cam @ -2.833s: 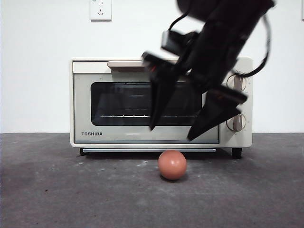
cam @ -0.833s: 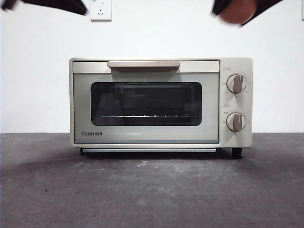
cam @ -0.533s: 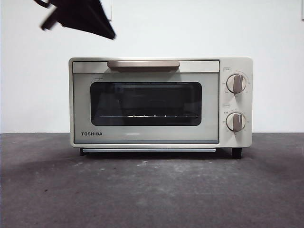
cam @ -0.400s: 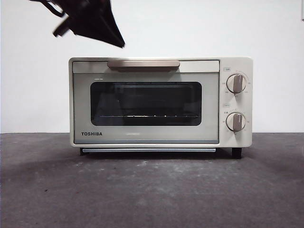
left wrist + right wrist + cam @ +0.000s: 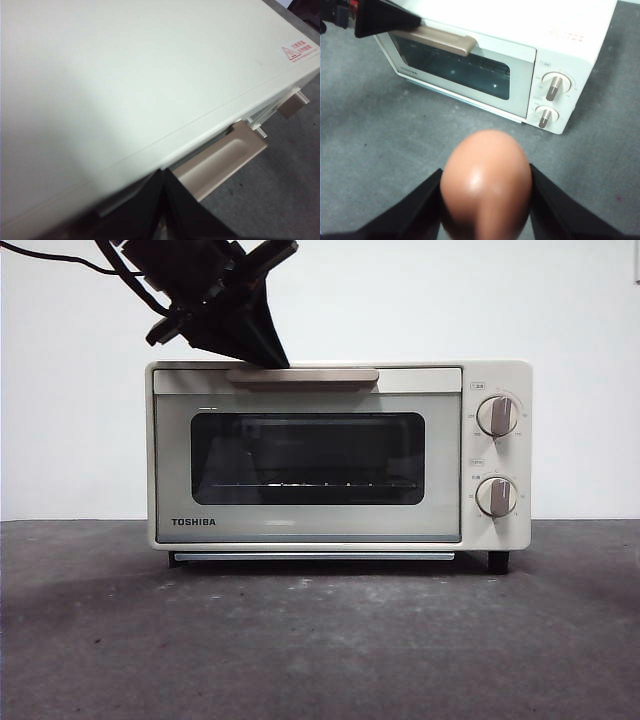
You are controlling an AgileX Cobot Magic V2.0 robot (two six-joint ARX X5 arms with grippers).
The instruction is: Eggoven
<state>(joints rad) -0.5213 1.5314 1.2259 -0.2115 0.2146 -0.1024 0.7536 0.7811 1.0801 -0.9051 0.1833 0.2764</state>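
Note:
The cream TOSHIBA oven (image 5: 300, 530) stands on the dark table with its door closed. My left gripper (image 5: 272, 355) comes in from the upper left, jaws shut, with its tip at the left end of the beige handle (image 5: 302, 374). In the left wrist view the shut jaws (image 5: 164, 177) sit at the oven's top front edge beside the handle (image 5: 220, 162). My right gripper (image 5: 485, 200) is shut on the reddish-brown egg (image 5: 485, 185), held high in front of the oven (image 5: 455, 65). The egg and right gripper are out of the front view.
Two grey knobs (image 5: 498, 416) (image 5: 496, 497) are on the oven's right side. A white wall is close behind. The dark grey table (image 5: 320, 640) stretches in front of the oven. The left gripper also shows in the right wrist view (image 5: 390, 20).
My left gripper has come down from the top left corner to the left end of the handle. The egg, on the table before, was lifted out of the front view.

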